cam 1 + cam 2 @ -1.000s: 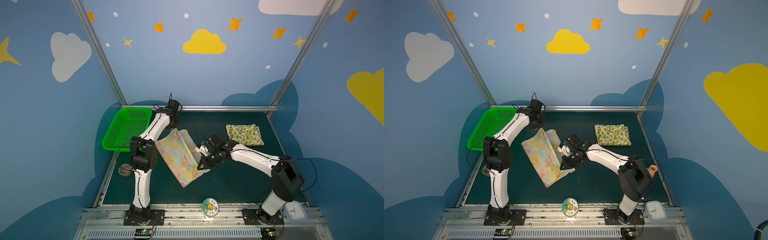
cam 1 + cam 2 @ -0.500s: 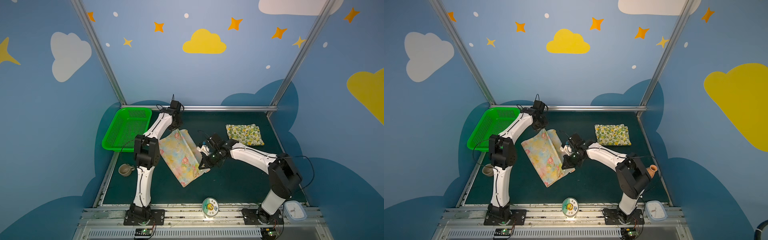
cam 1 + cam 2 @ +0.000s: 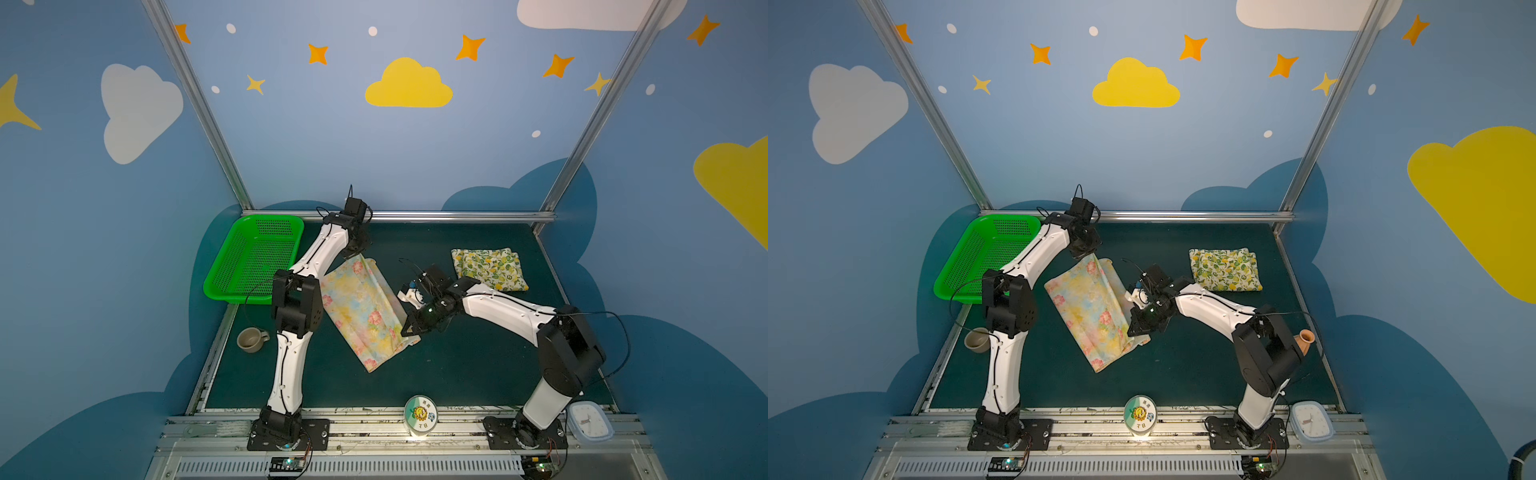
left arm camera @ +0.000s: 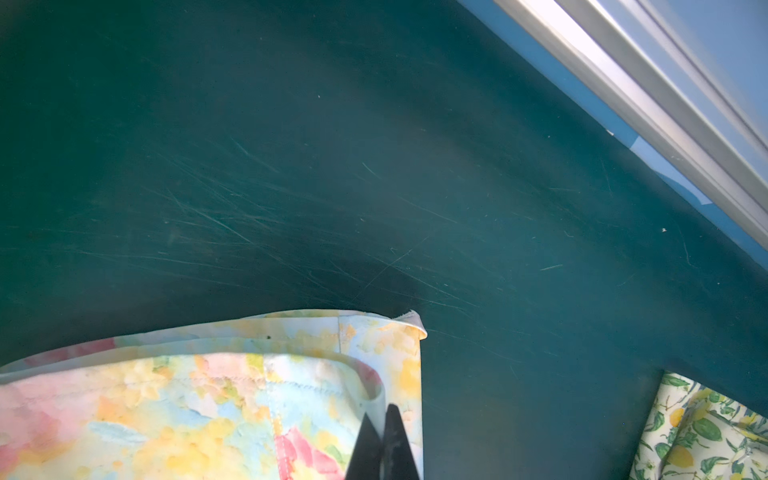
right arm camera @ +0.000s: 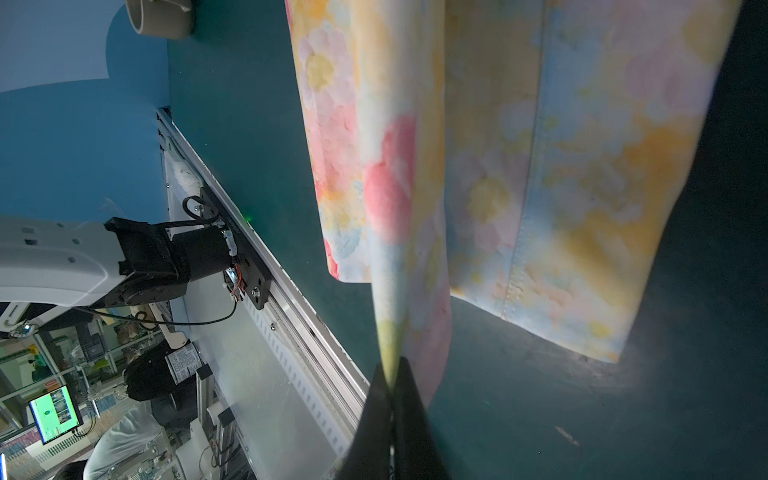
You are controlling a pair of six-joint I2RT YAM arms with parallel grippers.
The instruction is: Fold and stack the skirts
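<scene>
Two skirts share the desk. The flowered skirt is partly lifted just beside the green basket. The lemon skirt lies folded well apart from the basket, past the flowered one. The left pincer pinches the flowered cloth at a corner near the basket, and the right pincer pinches the edge away from it. We judge that uneven pulling could slip the thin cloth free or crease the fold crooked, and a sagging middle could drag on the desk.

Your pale yellow skirt bears pink flowers; your cream skirt, yellow lemons and green leaves; basket green, counter dark teal.
</scene>
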